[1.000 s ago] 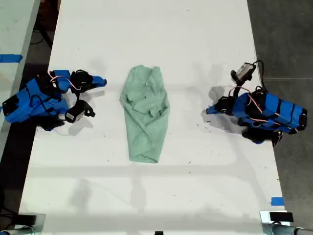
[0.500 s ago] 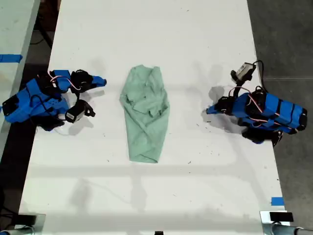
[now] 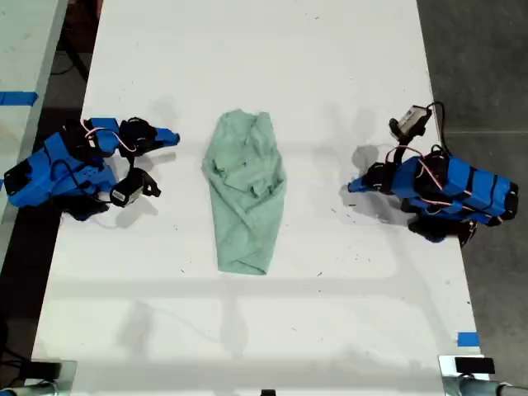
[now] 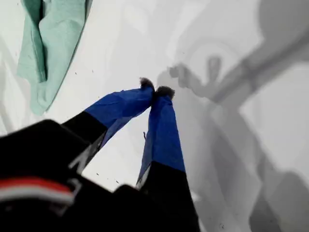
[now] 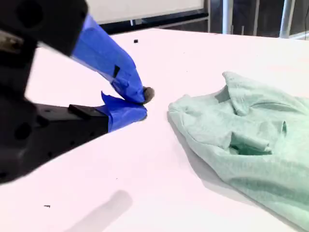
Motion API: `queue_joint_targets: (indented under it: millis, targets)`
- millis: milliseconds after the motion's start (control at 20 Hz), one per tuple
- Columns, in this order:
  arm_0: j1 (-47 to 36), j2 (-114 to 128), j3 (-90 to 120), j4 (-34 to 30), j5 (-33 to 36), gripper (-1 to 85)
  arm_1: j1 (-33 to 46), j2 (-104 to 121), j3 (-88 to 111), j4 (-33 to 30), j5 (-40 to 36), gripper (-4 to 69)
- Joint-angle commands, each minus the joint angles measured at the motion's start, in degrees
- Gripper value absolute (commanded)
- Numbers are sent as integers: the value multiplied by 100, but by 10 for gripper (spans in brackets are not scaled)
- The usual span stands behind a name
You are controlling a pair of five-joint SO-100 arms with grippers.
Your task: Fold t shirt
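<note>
The t shirt [image 3: 244, 190] is a pale mint-green bundle, folded into a long narrow strip and creased, lying in the middle of the white table [image 3: 247, 49]. My second gripper [image 3: 172, 137] sits shut at the exterior view's left, a short way from the shirt's edge. In the second wrist view its blue-taped fingertips [image 5: 143, 94] are closed on nothing, with the t shirt [image 5: 241, 145] just beyond them. My first gripper [image 3: 352, 186] rests shut at the exterior view's right, farther from the shirt. Its tips [image 4: 154, 91] meet over bare table, and the t shirt [image 4: 50, 43] lies well off.
Both blue arms lie low near the table's side edges in the exterior view. A strip of blue tape [image 3: 468, 339] marks the table near the exterior view's lower right. Another table with blue tape [image 3: 16, 98] stands past the exterior view's left edge, and dark floor lies beyond the right edge.
</note>
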Motion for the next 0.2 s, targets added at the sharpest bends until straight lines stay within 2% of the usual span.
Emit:
queue_joint_targets:
  millis: [0, 150]
  targets:
    - [-70, 53, 211, 18, -88, -3, -35, 44, 308, 18, 79, 19]
    - [-79, 53, 211, 26, -88, -3, -26, 44, 308, 18, 88, 19]
